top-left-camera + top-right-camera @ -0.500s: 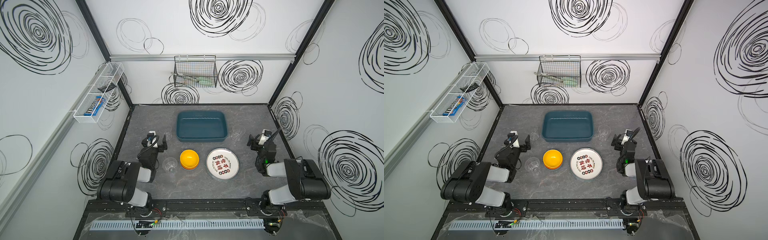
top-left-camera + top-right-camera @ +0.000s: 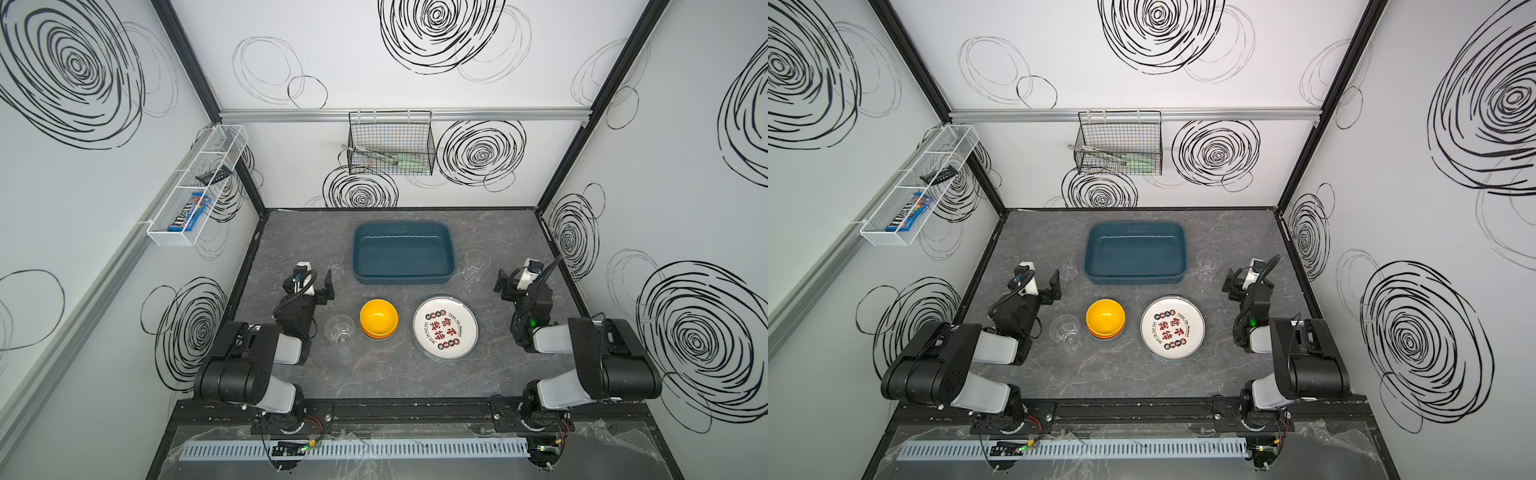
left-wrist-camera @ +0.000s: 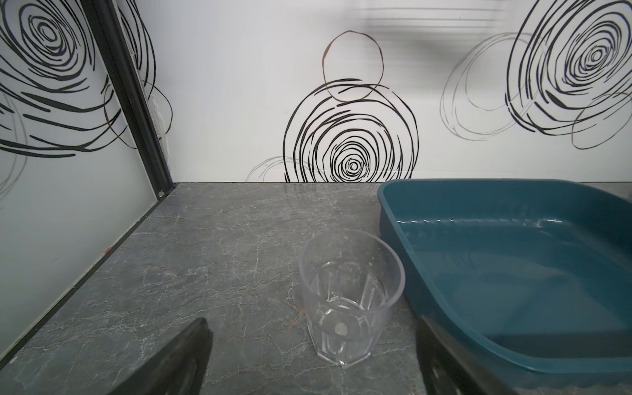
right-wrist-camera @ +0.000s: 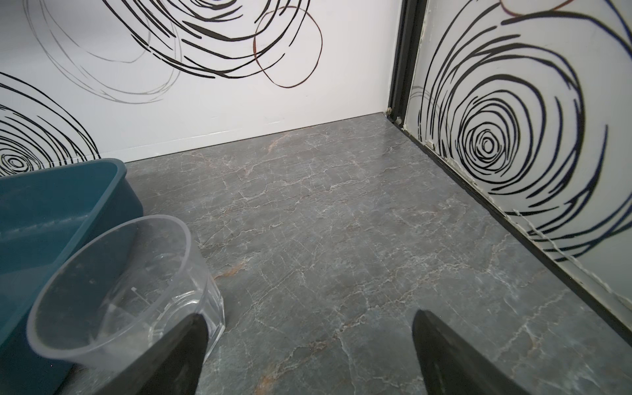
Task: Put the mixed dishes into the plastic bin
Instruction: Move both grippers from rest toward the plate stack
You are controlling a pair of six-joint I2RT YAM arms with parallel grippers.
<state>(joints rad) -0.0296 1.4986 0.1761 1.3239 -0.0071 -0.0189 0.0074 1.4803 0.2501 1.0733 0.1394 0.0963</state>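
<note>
Grey tabletop point(image 2: 374, 374) carries plastic bin point(image 2: 402, 277) lengthwise left-right, front tumbler point(image 2: 340, 330) seemingly upright.

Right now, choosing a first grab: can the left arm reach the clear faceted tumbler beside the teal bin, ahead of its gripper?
Probably yes: the open left gripper faces the upright clear faceted tumbler, with bare grey tabletop between. The dark teal plastic bin close beside may crowd the grip.

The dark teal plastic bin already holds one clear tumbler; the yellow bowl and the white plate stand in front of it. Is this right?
No. Both top views show the dark teal rectangular plastic bin empty; three clear faceted tumblers stand outside it. The round yellow bowl and white printed plate do stand in front of it.
</note>
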